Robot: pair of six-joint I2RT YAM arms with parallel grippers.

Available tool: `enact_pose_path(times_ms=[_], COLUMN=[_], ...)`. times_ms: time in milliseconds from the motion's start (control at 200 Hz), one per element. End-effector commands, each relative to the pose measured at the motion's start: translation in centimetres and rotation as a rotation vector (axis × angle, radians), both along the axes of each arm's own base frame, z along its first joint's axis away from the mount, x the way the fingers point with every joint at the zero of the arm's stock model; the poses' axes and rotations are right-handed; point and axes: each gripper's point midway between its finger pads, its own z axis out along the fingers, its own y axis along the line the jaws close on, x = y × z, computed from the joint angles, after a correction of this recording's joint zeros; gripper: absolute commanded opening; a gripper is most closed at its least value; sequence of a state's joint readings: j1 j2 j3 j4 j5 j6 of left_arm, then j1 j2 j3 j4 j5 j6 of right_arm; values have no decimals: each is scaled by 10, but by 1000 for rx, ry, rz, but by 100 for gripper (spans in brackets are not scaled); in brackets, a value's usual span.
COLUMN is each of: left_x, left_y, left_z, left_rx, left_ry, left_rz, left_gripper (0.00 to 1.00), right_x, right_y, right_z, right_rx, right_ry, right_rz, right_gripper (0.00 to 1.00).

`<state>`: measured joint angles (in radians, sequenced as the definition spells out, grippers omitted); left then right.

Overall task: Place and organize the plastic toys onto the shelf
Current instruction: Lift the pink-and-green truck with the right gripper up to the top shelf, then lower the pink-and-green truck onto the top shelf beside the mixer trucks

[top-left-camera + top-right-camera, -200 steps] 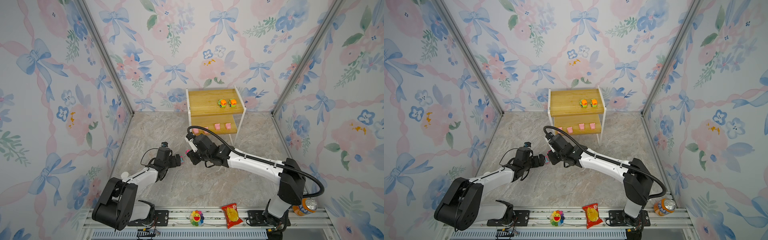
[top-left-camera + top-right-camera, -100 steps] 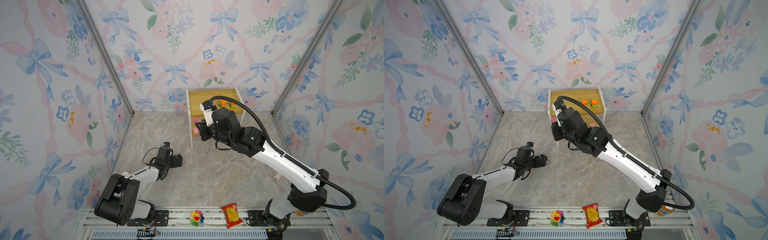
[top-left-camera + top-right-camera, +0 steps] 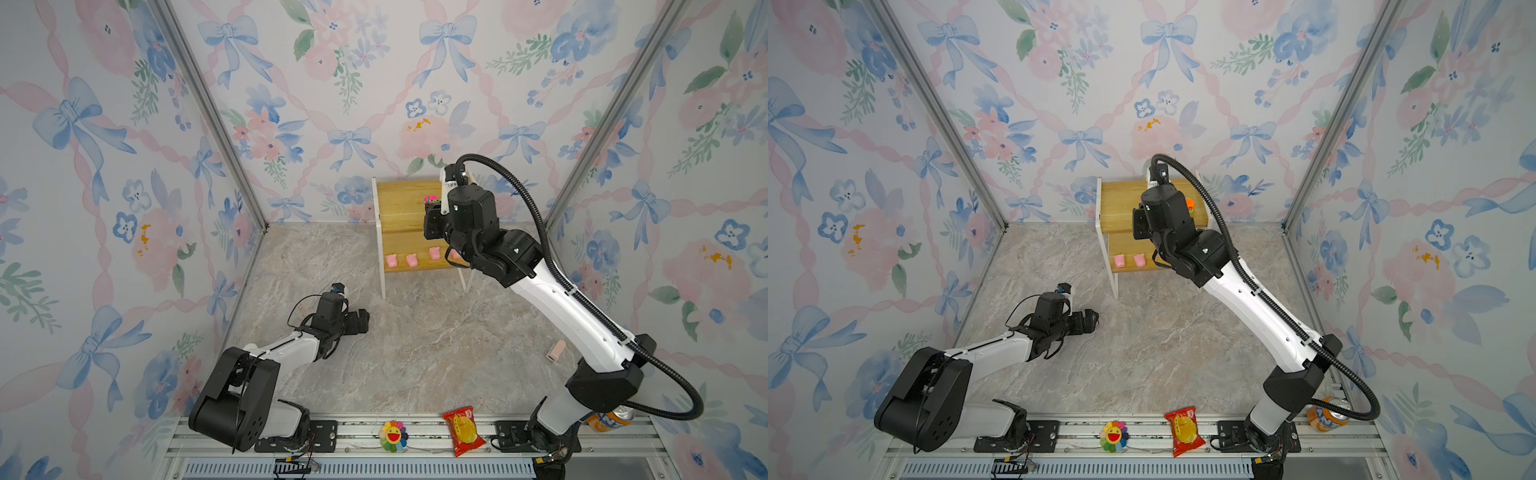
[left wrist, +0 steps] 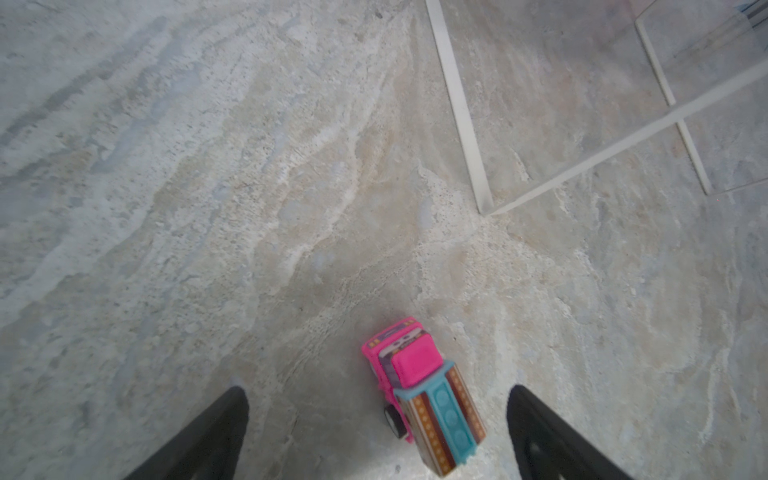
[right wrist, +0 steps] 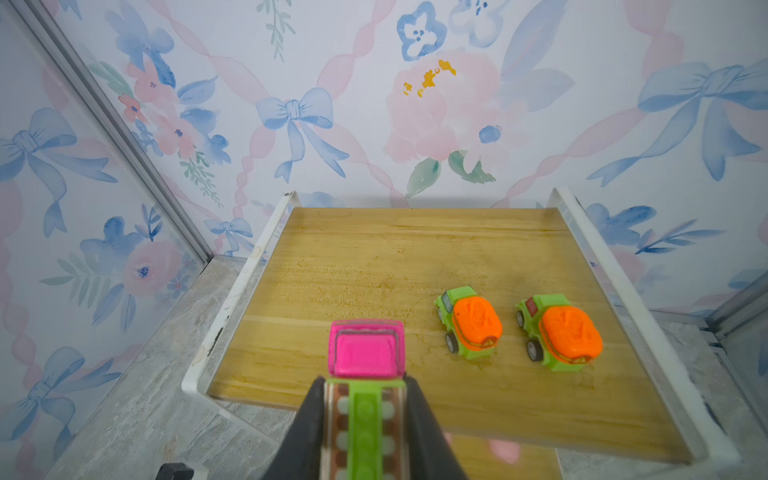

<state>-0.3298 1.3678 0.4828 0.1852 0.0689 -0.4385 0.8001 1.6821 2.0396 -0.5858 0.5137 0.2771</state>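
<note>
The right gripper (image 5: 365, 386) hung over the front edge of the top board (image 5: 374, 266) of the shelf (image 3: 380, 249). Its fingers (image 5: 309, 415) were closed on the rear body of a pink-and-green car (image 5: 365, 353), and the pink cab projected forward over the wood. The car was lined up just beside the two green cars with orange tops (image 5: 469, 322) (image 5: 559, 332). These stood side by side, noses toward the back wall, so the likely intent was to extend that row and keep the cars together on one tier. The held car appeared clear of the board, so it was judged not yet set down. The pink pigs occupied the lower board (image 3: 403, 245) in a row along its front edge. Three were plainly visible (image 3: 391, 260) (image 3: 411, 260) (image 3: 434, 252), and a fourth was largely hidden behind the right arm. The left gripper (image 4: 378, 392) was low over the worktop (image 3: 415, 340) with its fingers (image 4: 216, 428) spread open on either side of a pink-and-teal car (image 4: 424, 390), touching neither side of it. This stance suited a pickup of the last loose toy. The count was four pigs, two green-and-orange cars and two pink cars: six on the shelf, one held, one on the worktop. One rainbow flower (image 3: 392, 435) and one red snack packet (image 3: 462, 430) lay on the front rail.
</note>
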Motion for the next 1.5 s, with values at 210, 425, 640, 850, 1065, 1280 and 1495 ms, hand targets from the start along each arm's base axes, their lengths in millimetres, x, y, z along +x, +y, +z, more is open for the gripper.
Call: enact_pose_path(times_ms=[210, 425, 640, 850, 1065, 1280, 1495], left_x=[8, 7, 6, 5, 5, 6, 6], left_y=[-2, -1, 0, 0, 0, 0, 0], left_z=[11, 12, 16, 15, 15, 16, 16], left_rx=[15, 21, 7, 9, 13, 13, 11], left_ry=[-39, -37, -45, -42, -38, -39, -39], left_rz=[-16, -9, 0, 2, 3, 4, 3], left_gripper=[98, 98, 98, 98, 98, 98, 98], right_x=[39, 60, 65, 68, 70, 72, 74], right_y=[14, 12, 9, 10, 11, 12, 12], right_z=[-10, -20, -25, -42, -56, -57, -62], right_rx=[-81, -27, -19, -39, -67, -73, -80], right_ry=[23, 60, 82, 136, 175, 175, 181], right_rz=[-56, -67, -80, -71, -70, -72, -75], right_gripper=[27, 26, 25, 26, 26, 26, 27])
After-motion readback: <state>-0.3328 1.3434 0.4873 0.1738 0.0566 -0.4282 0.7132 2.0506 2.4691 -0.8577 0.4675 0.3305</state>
